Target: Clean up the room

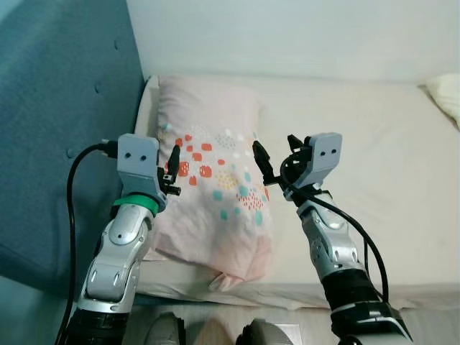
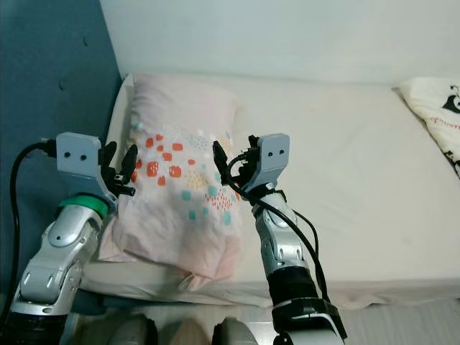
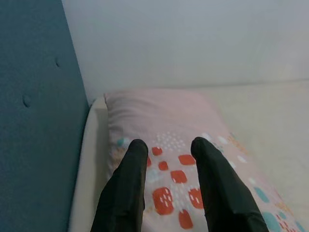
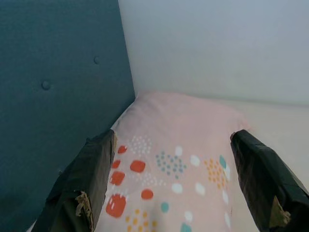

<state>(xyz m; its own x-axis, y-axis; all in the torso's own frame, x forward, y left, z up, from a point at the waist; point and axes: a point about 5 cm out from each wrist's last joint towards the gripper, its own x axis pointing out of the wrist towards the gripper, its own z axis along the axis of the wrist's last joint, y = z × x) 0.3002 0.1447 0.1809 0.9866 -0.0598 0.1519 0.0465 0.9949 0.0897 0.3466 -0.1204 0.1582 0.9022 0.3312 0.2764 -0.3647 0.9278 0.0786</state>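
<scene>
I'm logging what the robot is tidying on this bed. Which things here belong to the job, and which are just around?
Part of the job:
pink patterned pillow
left gripper, open, above the pillow's left edge
right gripper, open, above its right edge

Just around:
mattress
blue headboard
second printed pillow, at the far right

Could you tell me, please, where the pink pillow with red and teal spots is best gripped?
Probably by its two long side edges, from above: the pink spotted pillow lies flat, lengthwise, between the left pincer and right pincer, both open.
</scene>
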